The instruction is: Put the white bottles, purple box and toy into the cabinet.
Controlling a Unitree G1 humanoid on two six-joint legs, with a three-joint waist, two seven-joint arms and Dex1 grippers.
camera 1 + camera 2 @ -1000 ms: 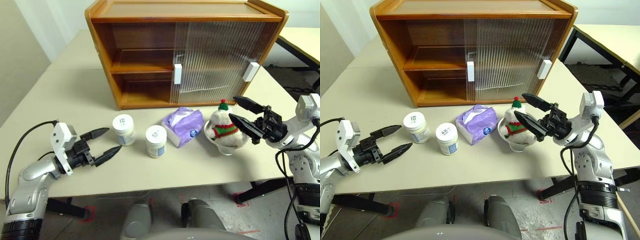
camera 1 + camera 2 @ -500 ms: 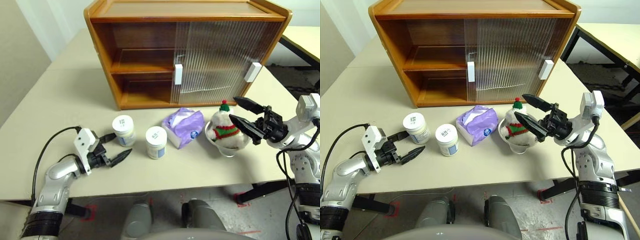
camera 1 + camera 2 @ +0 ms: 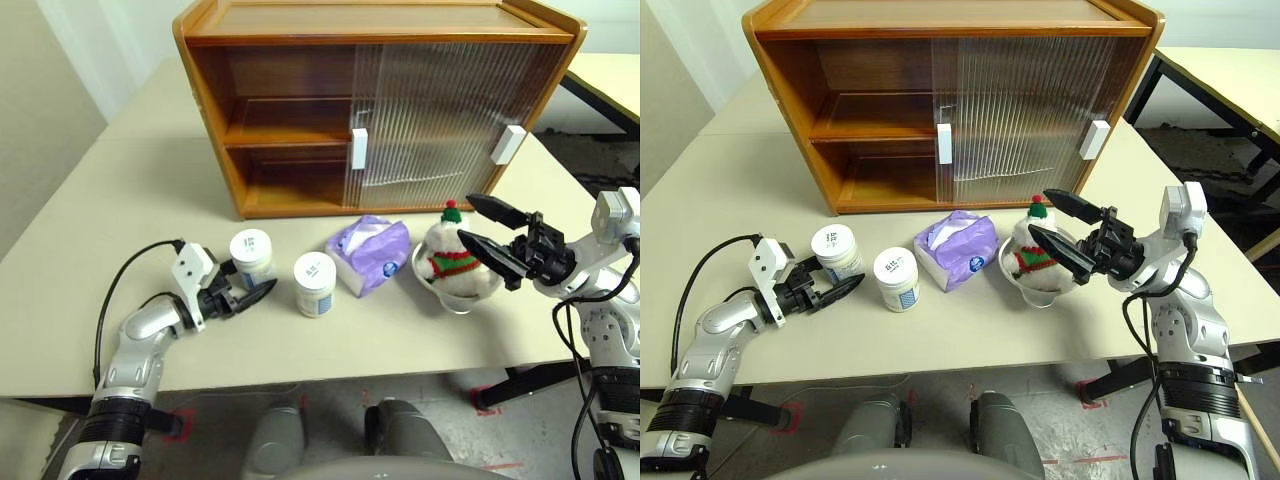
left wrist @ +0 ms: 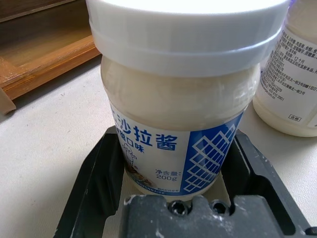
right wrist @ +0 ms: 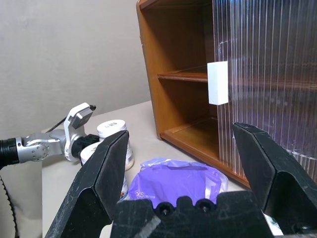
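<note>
Beige table (image 3: 90,250) | left pincer (image 3: 250,285) astride left white bottle (image 3: 250,257), unclamped | right pincer (image 3: 482,232) open by toy (image 3: 452,258)

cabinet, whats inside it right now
The open left half of the cabinet shows a bare inner shelf and a bare bottom board. The right half sits behind the ribbed sliding doors, so whatever is there cannot be made out.

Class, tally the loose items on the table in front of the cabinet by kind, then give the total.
Squat white plastic jars: 2
Soft lavender tissue pack: 1
White plush figure with red-and-green scarf: 1
Shallow see-through plastic bowl: 1
Total: 5
</note>
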